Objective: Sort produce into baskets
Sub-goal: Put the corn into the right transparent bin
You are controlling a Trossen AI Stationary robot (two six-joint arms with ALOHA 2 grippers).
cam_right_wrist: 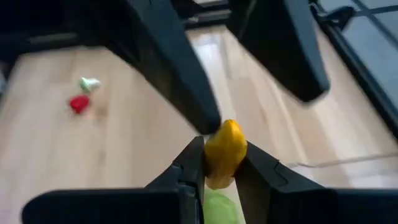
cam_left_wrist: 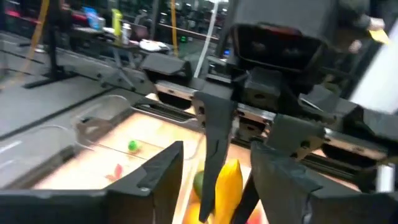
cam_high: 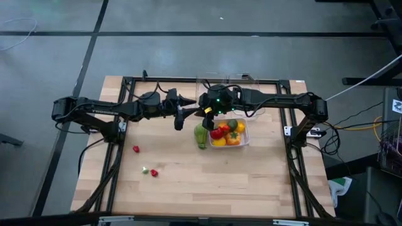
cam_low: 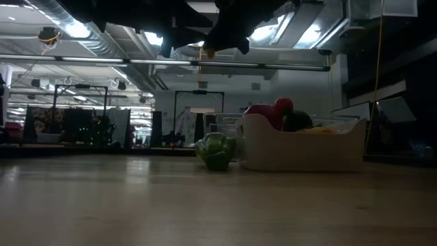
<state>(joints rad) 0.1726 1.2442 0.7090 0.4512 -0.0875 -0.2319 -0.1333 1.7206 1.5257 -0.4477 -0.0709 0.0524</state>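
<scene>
Overhead, right pincer clamps a yellow piece above the wooden table; left pincer apart.

Both arms crowd near the whitish tub; the table in front lies mostly open.

Wooden table with toys.
On it: whitish basket of produce, green vegetable just beside, small red pieces apart.
</scene>
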